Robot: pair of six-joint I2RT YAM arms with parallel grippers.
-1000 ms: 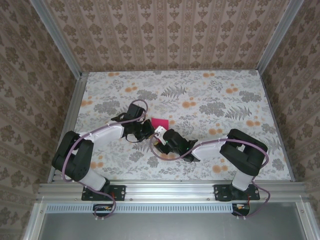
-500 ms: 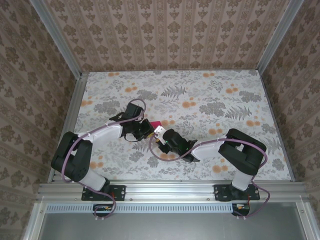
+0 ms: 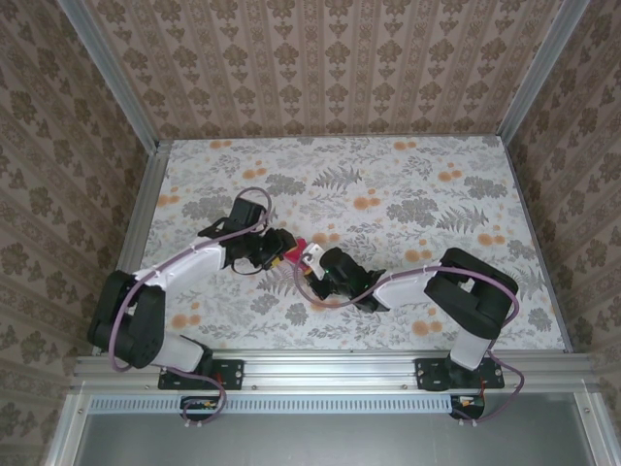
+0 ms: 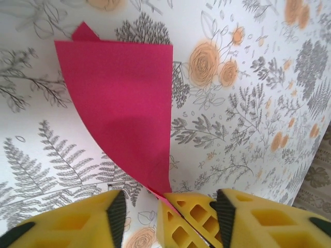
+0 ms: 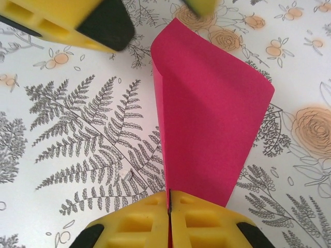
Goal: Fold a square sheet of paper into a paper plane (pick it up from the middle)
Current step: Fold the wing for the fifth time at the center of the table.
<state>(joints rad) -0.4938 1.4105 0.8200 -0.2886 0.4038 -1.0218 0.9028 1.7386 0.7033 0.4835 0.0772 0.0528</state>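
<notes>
Your left arm's swung out to the left since a second ago, and the square sheet of paper (image 4: 124,103) now curls over near the middle of the bench (image 3: 408,175). The right gripper (image 5: 169,204) has its jaws pinched on the paper's edge. The left gripper (image 4: 169,204) has its jaws wide, straddling a corner.
</notes>
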